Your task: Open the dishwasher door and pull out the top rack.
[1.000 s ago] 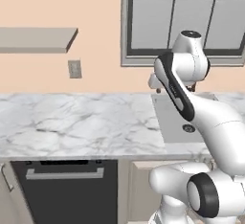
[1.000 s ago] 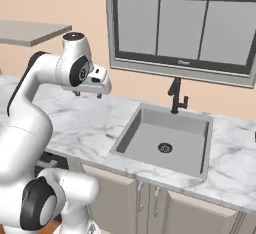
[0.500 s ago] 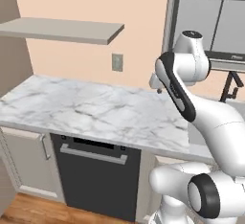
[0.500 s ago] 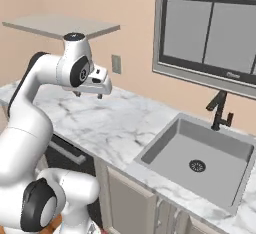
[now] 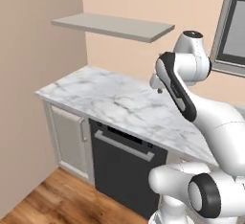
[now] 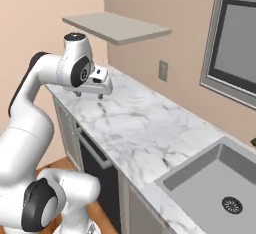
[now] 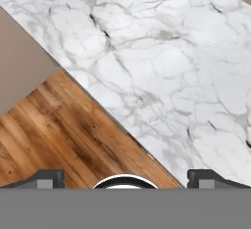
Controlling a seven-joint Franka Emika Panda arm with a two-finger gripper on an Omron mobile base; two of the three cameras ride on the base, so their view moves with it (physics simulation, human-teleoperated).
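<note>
Dishwasher door was shut, under marble table, bar handle untouched. Top rack presumably inside, unseen. Nothing done: door and rack both left. Hand hovered above table, fingers wide apart, empty.

**White arm, dark joints**

Seen beside the marble counter, the arm is glossy white, built of rounded, swollen segments. A black band runs lengthwise down the upper link, and round pale caps close the joints near the base, ringed in black. The wrist housing above the counter is a white drum with a dark top disc. The gripper is a pale boxy block with two short dark fingers.
</note>
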